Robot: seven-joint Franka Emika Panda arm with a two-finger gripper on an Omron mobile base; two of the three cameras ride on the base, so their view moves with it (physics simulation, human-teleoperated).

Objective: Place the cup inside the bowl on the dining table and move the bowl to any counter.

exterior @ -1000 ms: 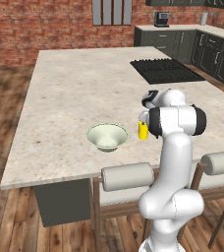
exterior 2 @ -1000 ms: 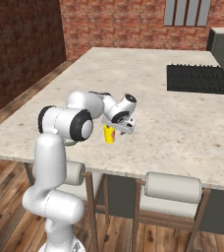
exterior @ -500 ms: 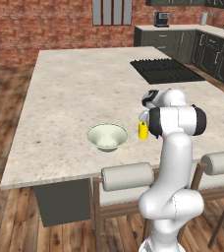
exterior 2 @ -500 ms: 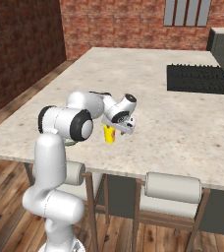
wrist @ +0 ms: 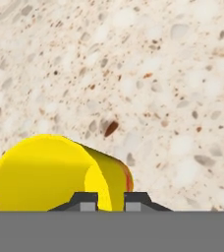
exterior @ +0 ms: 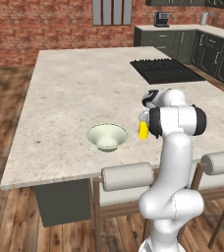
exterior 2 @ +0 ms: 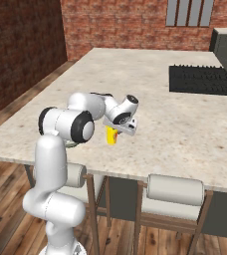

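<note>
A: Obs. 1. The small bright yellow cup (exterior: 142, 130) stands upright on the large island table with the beige speckled stone top (exterior: 79, 93), near its front edge. In the right base view the cup (exterior 2: 112, 134) sits directly under the hand.

B: Gripper state?

A: The two-finger gripper (wrist: 109, 199) hangs straight over the cup. In the hand view the two dark fingertips (wrist: 86, 201) stand close together, one on either side of the cup's near wall (wrist: 55, 172). The jaws are pinched in on the cup's rim wall, one finger inside the mouth and one outside.

B: Is the cup off the table?

A: Cannot tell from these views. In both base views its base appears level with the stone top.

B: Obs. 2, the bowl?

A: The pale green-white round ceramic bowl with the flared rim (exterior: 107, 136) rests upright on the same table, to the left of the cup in the left base view, near it but not touching.

B: Surroundings?

A: The inset black cooktop (exterior: 165, 70) lies farther back on the island, well apart from both items. Two padded stools (exterior: 128, 177) stand at the near edge. The dark grey-green cabinets with a stone worktop (exterior: 182, 39) run along the far wall, against red brick.
</note>
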